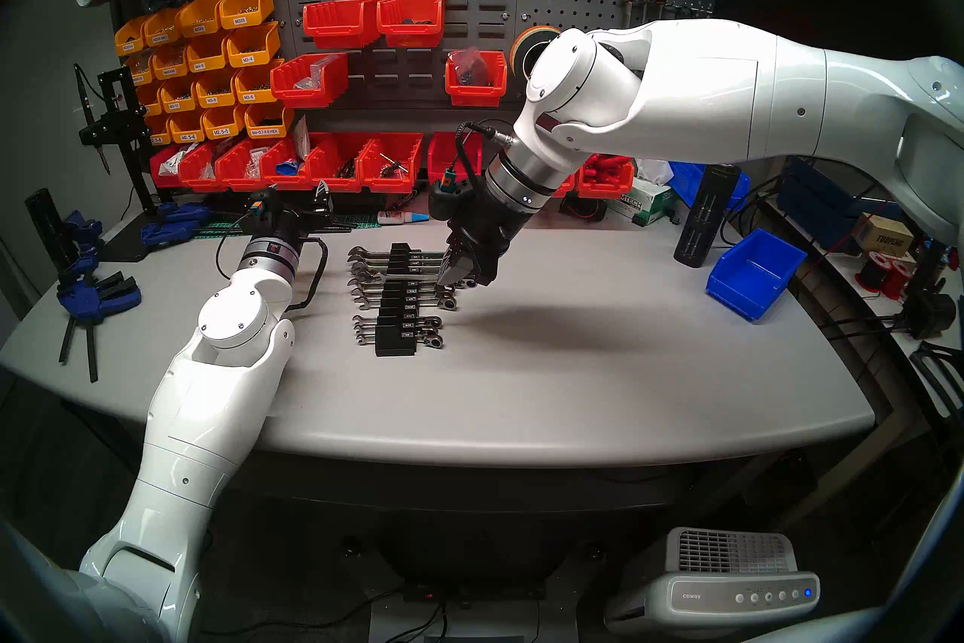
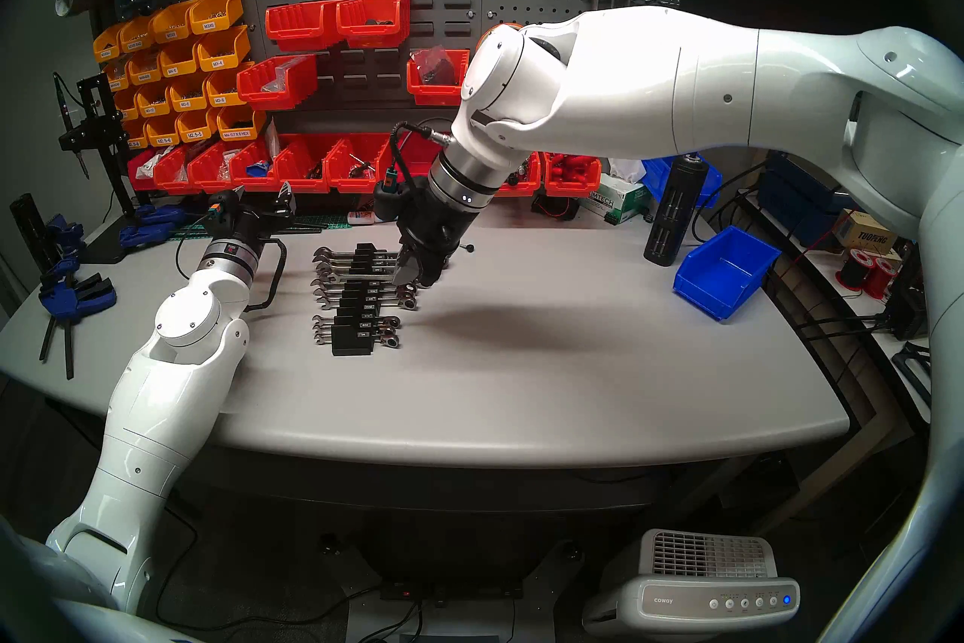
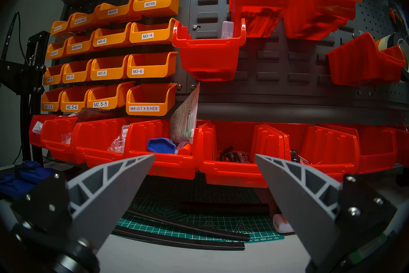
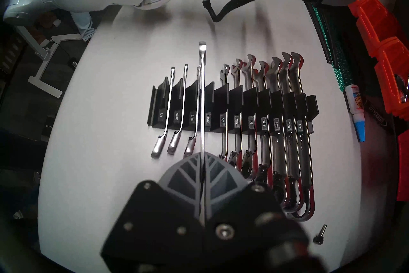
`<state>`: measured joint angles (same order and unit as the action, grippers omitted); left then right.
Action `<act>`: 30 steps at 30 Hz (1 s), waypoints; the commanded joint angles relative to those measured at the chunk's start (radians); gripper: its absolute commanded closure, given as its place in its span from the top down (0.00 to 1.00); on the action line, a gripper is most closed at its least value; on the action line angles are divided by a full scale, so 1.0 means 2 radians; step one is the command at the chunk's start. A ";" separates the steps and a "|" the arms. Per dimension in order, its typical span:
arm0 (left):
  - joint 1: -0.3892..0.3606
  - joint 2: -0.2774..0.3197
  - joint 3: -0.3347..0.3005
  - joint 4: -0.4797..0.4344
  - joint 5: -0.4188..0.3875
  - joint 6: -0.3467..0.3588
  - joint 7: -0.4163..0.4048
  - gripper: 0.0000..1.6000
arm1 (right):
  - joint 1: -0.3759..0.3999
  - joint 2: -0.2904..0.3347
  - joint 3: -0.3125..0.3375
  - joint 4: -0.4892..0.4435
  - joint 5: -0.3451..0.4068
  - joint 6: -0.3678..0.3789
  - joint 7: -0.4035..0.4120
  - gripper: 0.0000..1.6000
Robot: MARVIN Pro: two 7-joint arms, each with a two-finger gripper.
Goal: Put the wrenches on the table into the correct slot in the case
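The right gripper (image 4: pixel 202 158) is clamping a wrench (image 4: pixel 202 97) over the rack's (image 4: pixel 234 99) 11/32 slot (image 4: pixel 207 110); other slots are holding wrenches. The left gripper (image 3: pixel 204 156) is gaping, empty.

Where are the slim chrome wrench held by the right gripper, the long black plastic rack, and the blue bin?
slim chrome wrench (image 4: pixel 202 97), right wrist view, mid-shank.
long black plastic rack (image 4: pixel 311 106), right wrist view, end block.
blue bin (image 1: pixel 729 287), head left view, front wall.

Glossy chrome wrench (image 4: pixel 202 97), matt black plastic case (image 4: pixel 234 99), matt grey table (image 1: pixel 574 365)
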<state>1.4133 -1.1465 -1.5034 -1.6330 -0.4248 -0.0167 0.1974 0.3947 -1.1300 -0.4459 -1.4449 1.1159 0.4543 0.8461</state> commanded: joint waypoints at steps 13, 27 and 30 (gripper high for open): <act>-0.014 0.000 -0.004 -0.015 0.000 -0.006 0.000 1.00 | -0.013 -0.045 0.011 0.042 0.013 -0.004 -0.005 0.00; -0.014 0.000 -0.004 -0.015 0.000 -0.006 0.000 1.00 | -0.019 -0.051 0.003 0.049 0.019 -0.007 -0.007 0.00; -0.014 0.000 -0.004 -0.015 0.000 -0.006 0.000 1.00 | -0.019 -0.050 0.001 0.049 0.020 -0.005 -0.011 0.00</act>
<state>1.4133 -1.1465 -1.5035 -1.6331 -0.4248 -0.0167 0.1974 0.3386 -1.2356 -0.4588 -1.3541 1.1529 0.4424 0.8326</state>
